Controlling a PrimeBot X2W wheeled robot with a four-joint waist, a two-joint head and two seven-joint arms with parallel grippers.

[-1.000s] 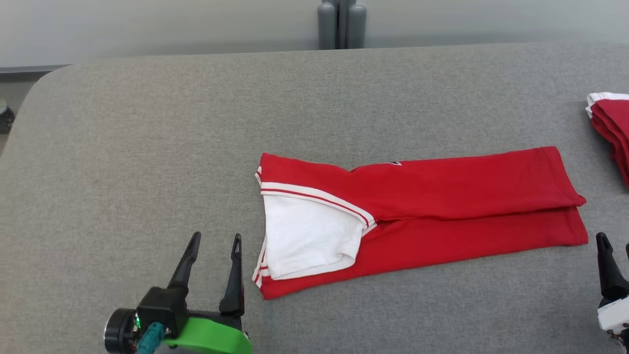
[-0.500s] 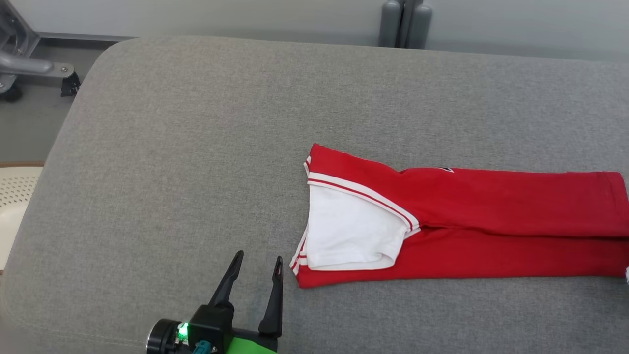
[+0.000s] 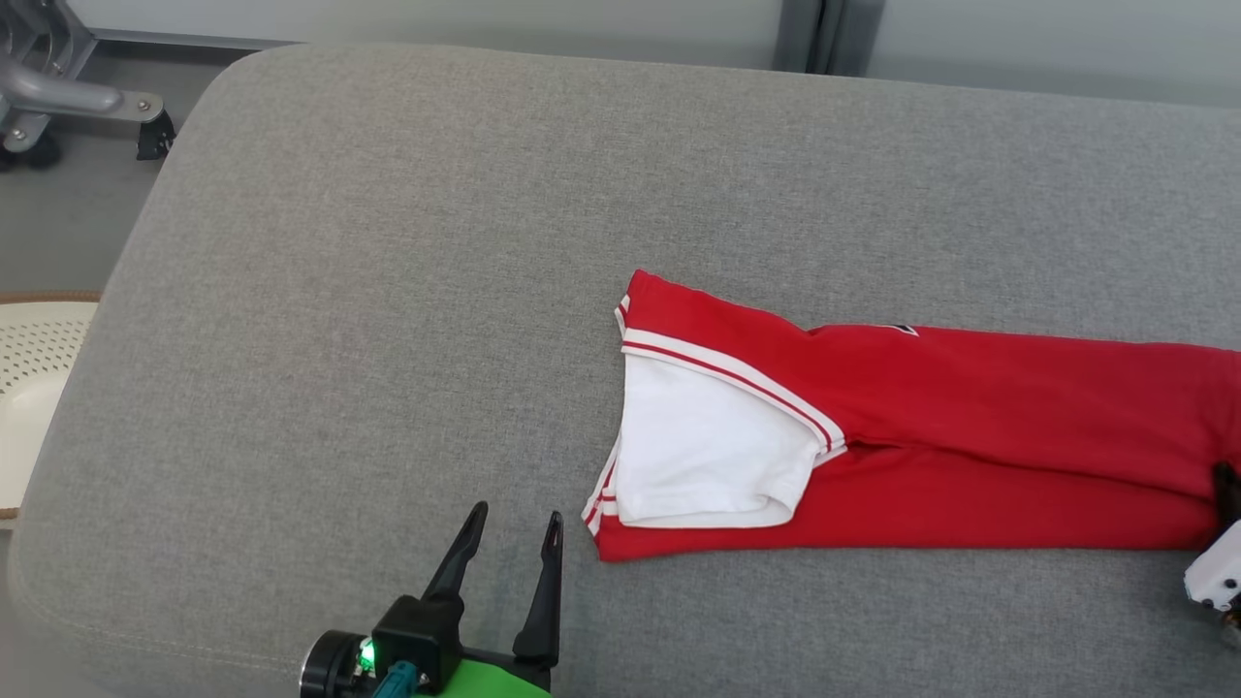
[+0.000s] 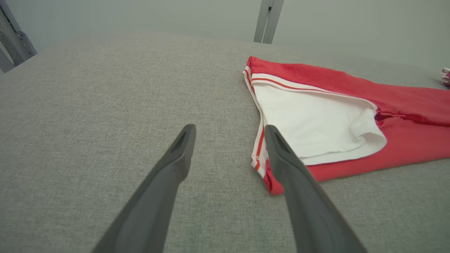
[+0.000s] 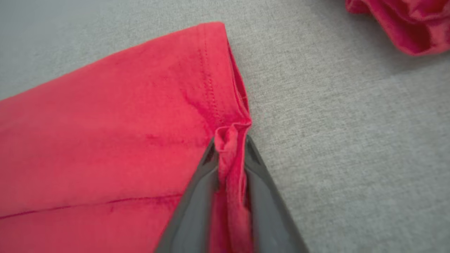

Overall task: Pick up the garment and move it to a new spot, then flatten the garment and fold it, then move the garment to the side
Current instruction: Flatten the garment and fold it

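Observation:
The garment (image 3: 931, 436) is a red shirt with white, red-striped sleeves, folded into a long band on the grey table (image 3: 388, 291). Its white sleeve (image 4: 309, 119) lies at the band's left end. My left gripper (image 3: 509, 538) is open, hovering over bare table just left of that end; in the left wrist view its right finger (image 4: 281, 154) overlaps the garment's lower left corner. My right gripper (image 5: 230, 142) is shut on a bunched fold of the garment's hem (image 5: 230, 135) at the right end. In the head view it sits at the right edge (image 3: 1224, 485).
A second pile of red cloth (image 5: 404, 21) lies on the table beyond the garment's right end. Off the table's left edge stand a metal wheeled frame (image 3: 58, 97) and a cream perforated object (image 3: 29, 388). A wide stretch of bare table spreads to the left and behind.
The head camera has swung left, shifting the whole picture. My right gripper has moved onto the garment's right end and closed on its hem. The left gripper stays open beside the left end.

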